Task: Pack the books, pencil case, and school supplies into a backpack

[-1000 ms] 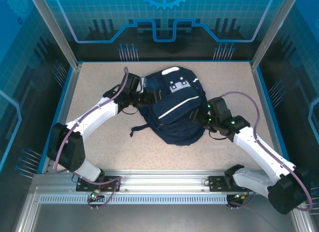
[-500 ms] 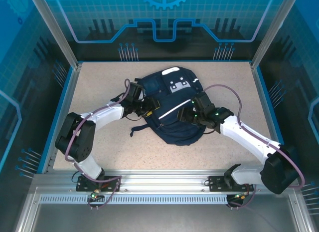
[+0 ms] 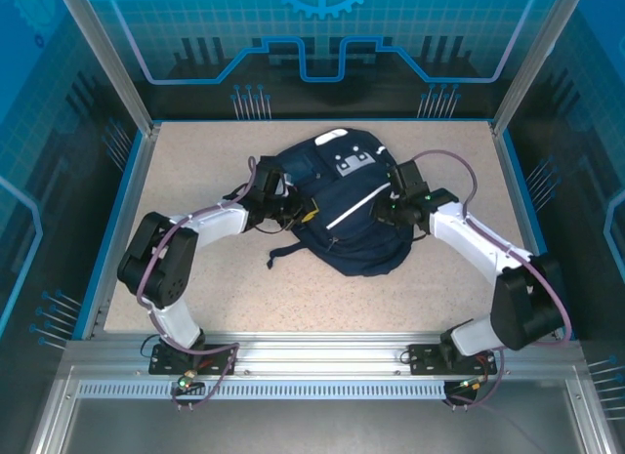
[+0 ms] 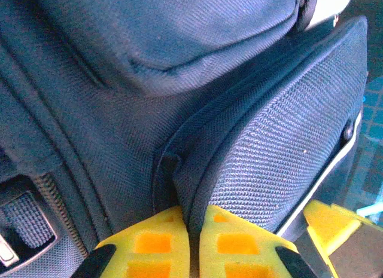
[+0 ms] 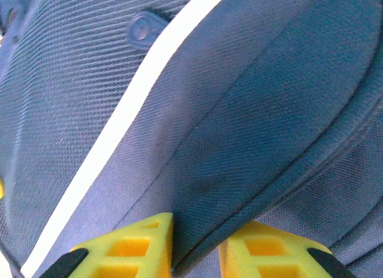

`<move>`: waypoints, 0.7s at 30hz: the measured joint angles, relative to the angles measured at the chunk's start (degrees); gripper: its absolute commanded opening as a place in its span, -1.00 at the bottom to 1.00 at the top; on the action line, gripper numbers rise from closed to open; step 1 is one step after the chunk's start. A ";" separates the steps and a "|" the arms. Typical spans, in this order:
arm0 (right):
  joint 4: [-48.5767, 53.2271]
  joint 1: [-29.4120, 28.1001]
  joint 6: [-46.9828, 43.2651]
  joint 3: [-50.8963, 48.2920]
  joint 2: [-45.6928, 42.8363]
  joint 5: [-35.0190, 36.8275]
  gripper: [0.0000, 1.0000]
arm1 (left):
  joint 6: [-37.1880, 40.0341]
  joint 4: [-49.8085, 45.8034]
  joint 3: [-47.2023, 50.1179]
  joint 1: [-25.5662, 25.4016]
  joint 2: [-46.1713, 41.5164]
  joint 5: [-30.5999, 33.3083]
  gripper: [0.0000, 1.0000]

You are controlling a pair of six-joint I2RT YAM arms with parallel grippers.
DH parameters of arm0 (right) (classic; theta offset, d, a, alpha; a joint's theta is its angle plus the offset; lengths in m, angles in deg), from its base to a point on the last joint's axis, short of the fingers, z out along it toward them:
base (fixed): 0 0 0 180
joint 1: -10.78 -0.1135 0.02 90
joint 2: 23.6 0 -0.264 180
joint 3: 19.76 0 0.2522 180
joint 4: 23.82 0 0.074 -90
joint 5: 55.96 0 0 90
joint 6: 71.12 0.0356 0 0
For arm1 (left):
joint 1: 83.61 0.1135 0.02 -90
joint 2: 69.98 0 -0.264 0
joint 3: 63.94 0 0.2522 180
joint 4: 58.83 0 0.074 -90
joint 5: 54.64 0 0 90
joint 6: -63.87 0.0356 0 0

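The navy backpack lies flat in the middle of the table, its white stripe facing up. My left gripper is at its left side. In the left wrist view the left gripper is shut, its yellow fingers pinching a fold of the backpack fabric. My right gripper is at the backpack's right side. In the right wrist view the right gripper is closed on a ridge of the backpack fabric beside the white stripe. The books, pencil case and school supplies are out of view.
The speckled table is ringed by a blue rim and metal posts. A dark strap trails from the backpack toward the front. A yellow piece shows at the lower right of the left wrist view; what it is I cannot tell.
Both grippers have closed onto the backpack's sides. The right gripper has swung in and toward the back, and the backpack has shifted slightly right.
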 measured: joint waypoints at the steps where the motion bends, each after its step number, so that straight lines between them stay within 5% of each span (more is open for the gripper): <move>1: 0.50 0.72 -1.42 1.18 1.27 -0.20 -0.36 | -0.55 0.83 0.00 -0.15 0.33 -0.22 -1.00; 7: 6.56 1.25 -7.34 8.00 4.33 3.04 0.27 | -2.27 2.69 0.02 -0.28 1.22 -0.98 -1.00; 11: 10.82 -2.91 -7.06 8.04 -1.29 9.16 0.30 | -2.27 2.82 0.07 -0.28 1.33 -1.01 -1.00; 21: 8.26 -25.31 9.77 -2.27 -7.72 15.56 0.13 | -2.27 2.84 0.07 -0.28 1.38 -1.01 -1.00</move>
